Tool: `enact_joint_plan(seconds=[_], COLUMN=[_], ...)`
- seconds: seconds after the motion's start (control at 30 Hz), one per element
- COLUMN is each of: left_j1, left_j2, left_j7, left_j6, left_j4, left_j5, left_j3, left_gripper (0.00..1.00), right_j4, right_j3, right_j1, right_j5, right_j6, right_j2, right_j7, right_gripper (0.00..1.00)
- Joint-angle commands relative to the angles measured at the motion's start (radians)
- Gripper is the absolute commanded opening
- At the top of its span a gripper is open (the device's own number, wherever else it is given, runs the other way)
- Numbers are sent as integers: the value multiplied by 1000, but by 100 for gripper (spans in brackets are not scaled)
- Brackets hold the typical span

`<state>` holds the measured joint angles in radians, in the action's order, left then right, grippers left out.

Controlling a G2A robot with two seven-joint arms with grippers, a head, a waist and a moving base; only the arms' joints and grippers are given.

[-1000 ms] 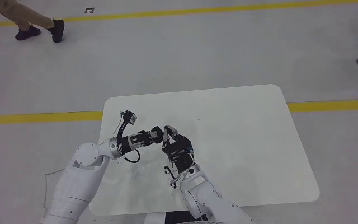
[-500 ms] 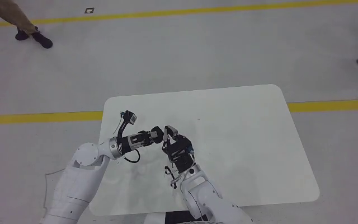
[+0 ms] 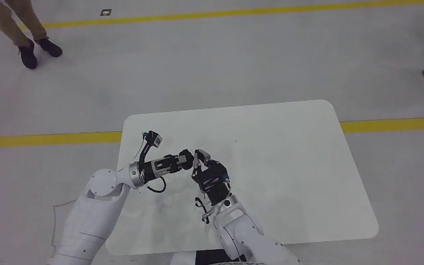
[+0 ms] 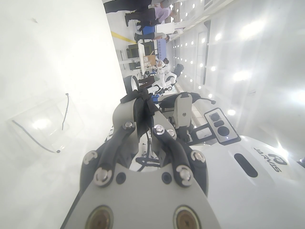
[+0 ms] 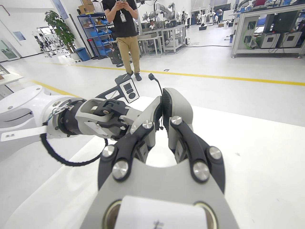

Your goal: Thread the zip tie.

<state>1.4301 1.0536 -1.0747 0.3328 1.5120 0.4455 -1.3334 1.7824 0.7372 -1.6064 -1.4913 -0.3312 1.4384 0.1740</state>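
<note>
You are looking at a white table [image 3: 298,146]. Above its left part, your left gripper [image 4: 140,101] is closed, perhaps on something black. Tip to tip with it, your right gripper [image 5: 162,106] pinches the black zip tie [image 5: 151,76], head upward. Loose ties [image 4: 66,110] lie on the table.

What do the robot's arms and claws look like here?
The left arm and right arm are white shells. The left claw and right claw each have two pale grey fingers with black pads, black links pinned with silver bolts, and a grey base. The left wrist is dark, with a looped black braided cable and a grey camera plate on a black bracket.
</note>
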Motion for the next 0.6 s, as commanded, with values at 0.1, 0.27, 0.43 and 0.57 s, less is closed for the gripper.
enact_joint_plan(seconds=[0.1,0.27,0.43,0.57], left_j1=[0,0,0,0], left_j2=[0,0,0,0], left_j7=[0,0,0,0], left_j6=[0,0,0,0], left_j4=[0,0,0,0], left_j5=[0,0,0,0], left_j3=[0,0,0,0], left_gripper=[0,0,0,0], right_j4=[-2,-5,-6,-7], right_j3=[-2,-3,1,6], right_j1=[1,3,0,-3], right_j5=[2,4,13,26], right_j6=[-4,-9,-9,-9], right_j2=[0,0,3,8], right_j7=[-3,-10,-17,-21], right_gripper=[0,0,0,0])
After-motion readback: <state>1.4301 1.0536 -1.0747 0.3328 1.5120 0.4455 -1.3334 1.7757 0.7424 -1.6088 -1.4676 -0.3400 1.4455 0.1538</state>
